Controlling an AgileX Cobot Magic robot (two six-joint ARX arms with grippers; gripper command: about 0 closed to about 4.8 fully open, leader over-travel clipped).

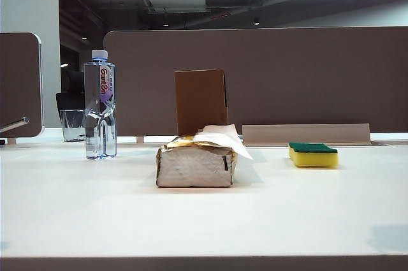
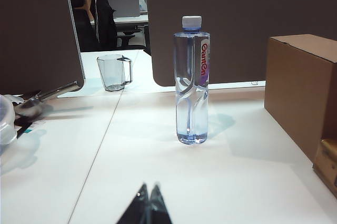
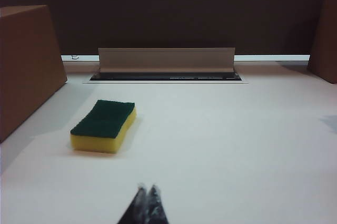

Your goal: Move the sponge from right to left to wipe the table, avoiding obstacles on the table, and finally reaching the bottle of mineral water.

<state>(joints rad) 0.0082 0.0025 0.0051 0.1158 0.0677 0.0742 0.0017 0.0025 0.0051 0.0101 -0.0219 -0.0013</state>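
Nearest to each wrist camera are the gripper tips. The left gripper (image 2: 147,203) has its two fingers pressed together and holds nothing; it hangs well above the white bench (image 1: 204,220), in front of the bottle. The right gripper (image 3: 146,203) is also pressed together and empty, in front of the sponge. Neither arm shows in the exterior view.

I judge that the task has not started: nothing is grasped, and the sponge (image 1: 313,155) lies untouched on the right side of the bench, green scouring face up. The next move probably calls for the right gripper to spread its fingers, go forward and down, and pinch the sponge by its yellow sides.

In the middle, the crumpled tissue pack (image 1: 196,164) lies with white tissue sticking out, and the brown cardboard box (image 1: 201,100) stands just behind it. The wiping path has to pass around both of them.

Farther left stands the bottle of mineral water (image 1: 100,105), upright, white cap on, waist dented. Its label reads "Ganten" in red letters. Behind it is a clear glass cup (image 2: 112,71). I see no other readable writing.
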